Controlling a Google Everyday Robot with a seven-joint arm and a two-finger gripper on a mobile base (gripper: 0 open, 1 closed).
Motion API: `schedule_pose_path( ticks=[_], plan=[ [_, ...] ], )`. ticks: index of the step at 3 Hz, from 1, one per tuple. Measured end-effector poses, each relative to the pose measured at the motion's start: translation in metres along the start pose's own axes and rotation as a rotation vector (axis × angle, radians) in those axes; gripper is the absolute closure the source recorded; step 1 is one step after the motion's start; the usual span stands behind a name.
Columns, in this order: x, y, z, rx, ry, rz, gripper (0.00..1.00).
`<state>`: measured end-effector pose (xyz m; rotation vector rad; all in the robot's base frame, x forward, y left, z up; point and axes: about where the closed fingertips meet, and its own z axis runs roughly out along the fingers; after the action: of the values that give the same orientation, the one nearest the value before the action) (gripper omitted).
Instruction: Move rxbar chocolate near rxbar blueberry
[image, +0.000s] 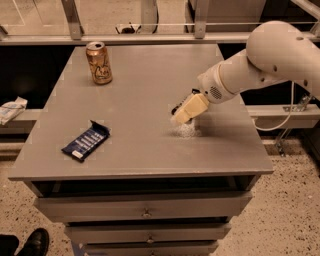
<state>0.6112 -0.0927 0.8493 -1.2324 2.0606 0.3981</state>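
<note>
The rxbar blueberry (86, 141), a dark blue wrapper with white lettering, lies flat at the front left of the grey table (150, 85). My gripper (186, 111) hangs low over the table right of centre, on the white arm (260, 60) that reaches in from the right. It is far to the right of the blue bar. A small dark sliver (176, 107) shows at the gripper's left edge. It may be the rxbar chocolate, but the rest of it is hidden by the gripper.
A tan drink can (99, 62) stands upright at the back left of the table. Drawers (145, 212) sit below the front edge. A metal rail (150, 37) runs behind the table. A shoe (32, 242) is on the floor at the lower left.
</note>
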Motion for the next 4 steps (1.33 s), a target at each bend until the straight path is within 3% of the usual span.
schedule_pose_path(
  ticks=[1, 2, 3, 4],
  plan=[
    [0.007, -0.005, -0.001, 0.024, 0.017, 0.027, 0.15],
    [0.012, -0.009, -0.001, 0.041, 0.028, 0.045, 0.46],
    [0.011, -0.007, 0.001, 0.039, 0.028, 0.047, 0.69],
    [-0.001, 0.010, 0.011, 0.005, 0.006, 0.021, 0.99]
  ],
)
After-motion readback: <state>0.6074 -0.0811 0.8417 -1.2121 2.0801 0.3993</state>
